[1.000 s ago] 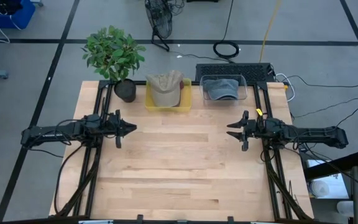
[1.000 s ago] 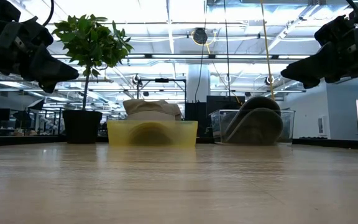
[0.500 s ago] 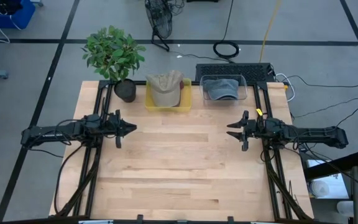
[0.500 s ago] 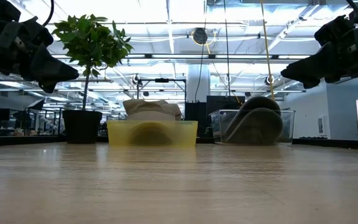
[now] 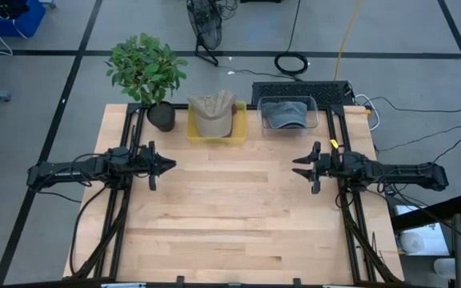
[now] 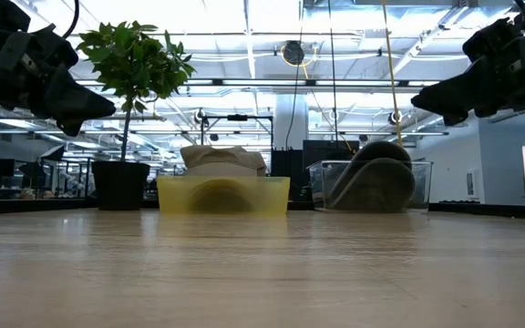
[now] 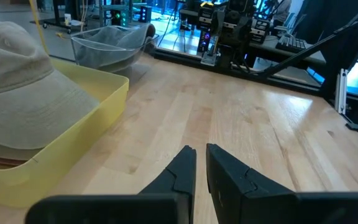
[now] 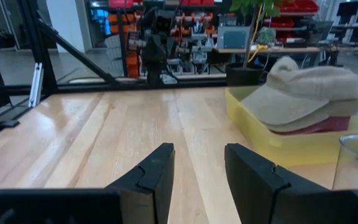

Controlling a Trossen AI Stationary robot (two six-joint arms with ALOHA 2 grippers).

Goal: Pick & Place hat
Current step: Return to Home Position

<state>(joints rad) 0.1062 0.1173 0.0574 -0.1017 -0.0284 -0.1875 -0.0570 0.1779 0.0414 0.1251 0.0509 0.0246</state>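
Currently soft tan fabric cap [image 5: 213, 114] sits in yellow plastic bin [image 5: 241, 122], brim toward bench [image 5: 230, 216] centre; left end effector [image 5: 171, 165] nearly pressed together, right end effector [image 5: 295, 167] spread.

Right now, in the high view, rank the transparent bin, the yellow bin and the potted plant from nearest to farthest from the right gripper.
From the right gripper:
1. Transparent bin, back edge of the table, on the right arm's side.
2. Yellow bin, back edge, near the middle.
3. Potted plant, back corner on the left arm's side.
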